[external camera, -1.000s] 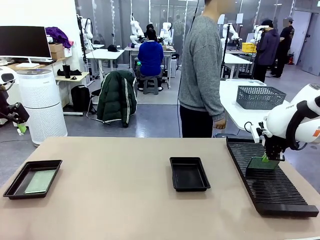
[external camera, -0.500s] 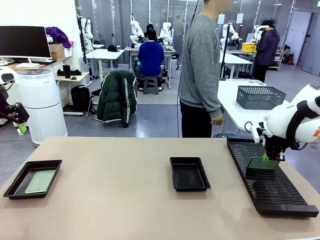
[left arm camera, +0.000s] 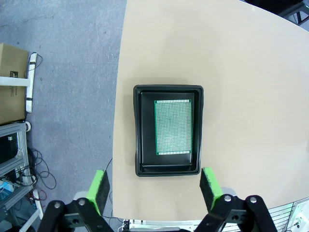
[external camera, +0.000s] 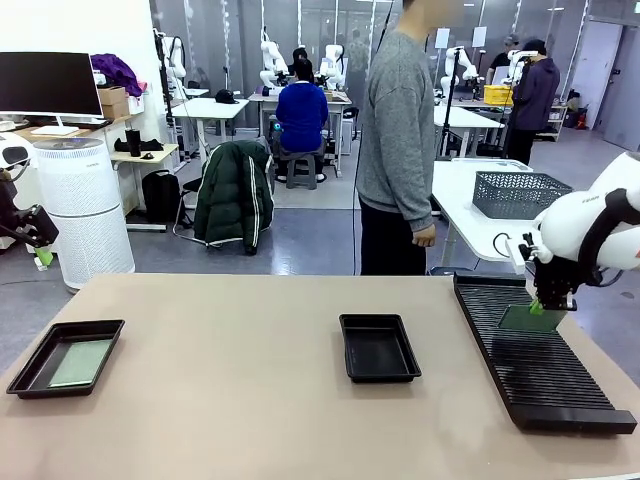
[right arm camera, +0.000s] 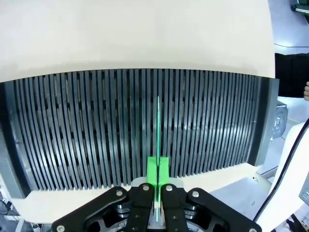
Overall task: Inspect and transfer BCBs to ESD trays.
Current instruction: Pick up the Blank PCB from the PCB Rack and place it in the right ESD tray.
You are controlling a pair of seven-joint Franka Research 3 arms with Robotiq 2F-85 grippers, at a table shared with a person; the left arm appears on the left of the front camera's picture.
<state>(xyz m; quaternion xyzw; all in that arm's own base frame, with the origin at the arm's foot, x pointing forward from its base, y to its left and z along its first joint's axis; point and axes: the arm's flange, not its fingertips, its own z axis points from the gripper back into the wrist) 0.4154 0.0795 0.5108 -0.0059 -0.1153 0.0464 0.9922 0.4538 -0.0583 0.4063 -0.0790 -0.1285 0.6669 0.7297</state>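
Note:
My right gripper (external camera: pixel 541 306) is shut on the top edge of a green BCB (external camera: pixel 524 319), which hangs upright just above the slotted rack (external camera: pixel 540 372). The right wrist view shows that board edge-on (right arm camera: pixel 158 126), pinched between the green pads (right arm camera: pixel 152 170) over the rack's slots (right arm camera: pixel 72 130). A second BCB (external camera: pixel 80 363) lies flat in the left ESD tray (external camera: pixel 30 365). My left gripper (left arm camera: pixel 153 186) hovers open high above that tray (left arm camera: pixel 144 130) and its board (left arm camera: pixel 173 126). The middle ESD tray (external camera: pixel 378 347) holds nothing.
A person in a grey sweater (external camera: pixel 398 140) stands at the table's far edge, one hand near the rack's far end. A grey mesh basket (external camera: pixel 520 193) sits on a white table behind. Bare tabletop lies between the two trays.
My right gripper has risen, lifting the green board up out of the rack's slots. The person has shifted slightly. The left arm has not moved.

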